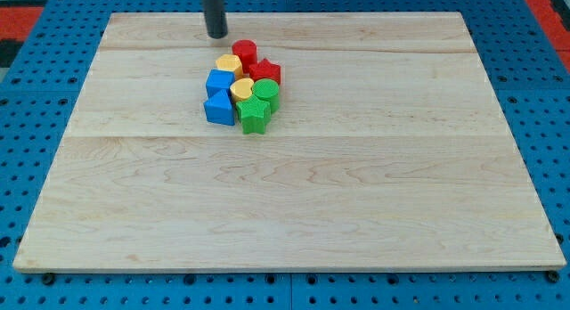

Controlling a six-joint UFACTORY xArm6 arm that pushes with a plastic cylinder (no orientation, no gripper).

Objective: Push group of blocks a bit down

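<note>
Blue pegboard [53, 16] frames a pale wooden board [356, 203], with a strip of red showing at both top corners of the view. On the board, nearer its top edge than its bottom and a little left of centre, sits one tight cluster of eight blocks, all touching or nearly so.

At the cluster's top is a red cylinder [245, 53], with a yellow block [228, 64] just to its left and a red star-like block [264, 73] just below and right. Below those come a blue block [219, 82], a second yellow block [241, 87] in the middle, and a green cylinder [265, 91]. The bottom row is a blue wedge [218, 108] (its exact shape is hard to read at this size, possibly a triangle) and a green star-like block [254, 118].

My tip [216, 34] stands near the board's top edge, just above and slightly left of the cluster, close to the yellow block and red cylinder, with a thin strip of bare wood between, so it looks apart from them. It is a plain rod, so it holds nothing and has nothing to open or close.

As for progress, I judge the push not really begun: the cluster sits high on the board, with plenty of free wood towards the bottom edge. The tip is on the correct side for driving downward, though it lines up with the left half of the group. A straight push from here might peel the left blocks away from the right ones, so shifting a touch rightward first seems wise.
</note>
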